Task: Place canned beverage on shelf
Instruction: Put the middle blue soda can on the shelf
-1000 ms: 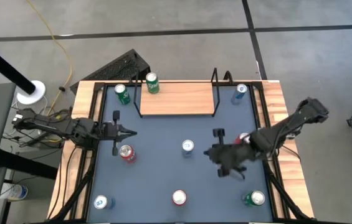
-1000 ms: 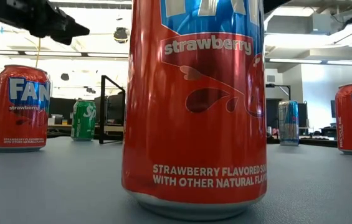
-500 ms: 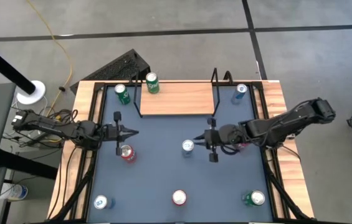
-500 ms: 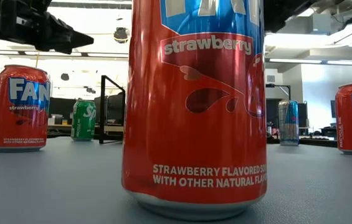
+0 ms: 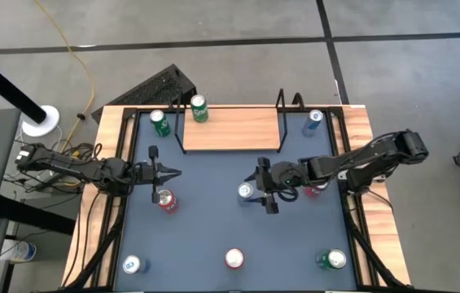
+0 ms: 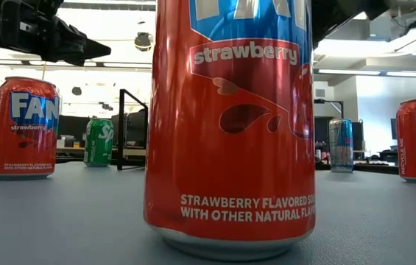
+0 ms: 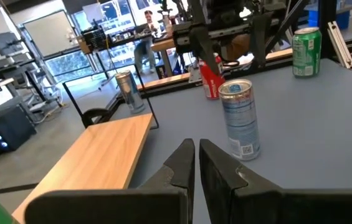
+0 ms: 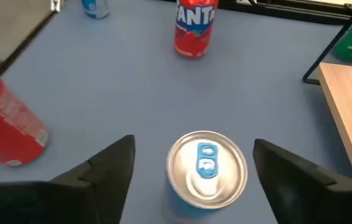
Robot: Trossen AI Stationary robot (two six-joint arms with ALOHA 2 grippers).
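While the dark grey tabletop (image 5: 205,236) lies mostly bare through the middle of the high view, the small light-wood shelf board with black wire end frames (image 5: 231,129) sits at upper centre near the far edge, a green can on its top near the upper-left end, with another green can (image 5: 199,108) just off its upper-left corner. Reaching in from the right of frame, the right gripper (image 5: 260,186) hangs at centre with its fingers spread wide either side of the slim blue-and-silver beverage can (image 5: 246,191), upright on the table below the shelf; the wrist view looks straight down on its lid (image 8: 206,168), with clear gaps to both fingers and nothing gripped. Over on the left, the left gripper (image 5: 169,173) waits, fingers pressed together and holding nothing, just above a red strawberry soda can (image 5: 164,199). Another red can (image 5: 234,259) stands at lower centre, a green one (image 5: 332,260) lower right, a blue one (image 5: 314,120) right of the shelf.
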